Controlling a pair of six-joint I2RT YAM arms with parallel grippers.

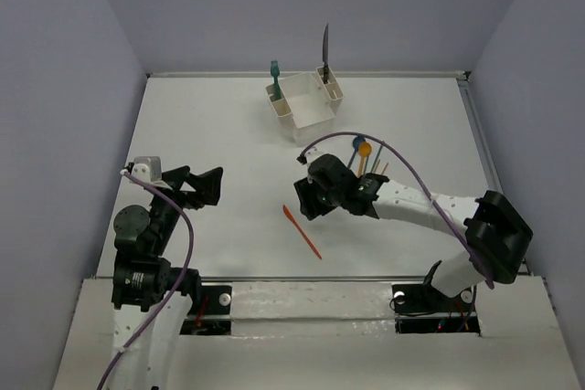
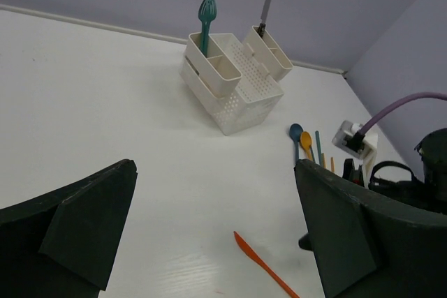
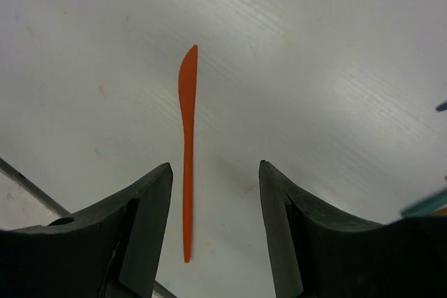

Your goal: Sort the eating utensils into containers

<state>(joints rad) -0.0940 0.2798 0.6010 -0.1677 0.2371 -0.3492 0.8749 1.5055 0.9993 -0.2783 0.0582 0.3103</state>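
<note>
Orange plastic knife [image 3: 186, 151] lies near-side of caddy [image 1: 311, 120]; our right end effector [image 3: 214, 197] open over it, ready to pinch.

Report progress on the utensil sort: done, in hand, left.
Done: teal fork and steel knife stand in the white caddy's side slots. In hand: nothing gripped; the open right gripper lines up on the orange plastic knife lying on the table. Left: that knife, the blue spoon, orange spoon and a teal-handled utensil.
</note>
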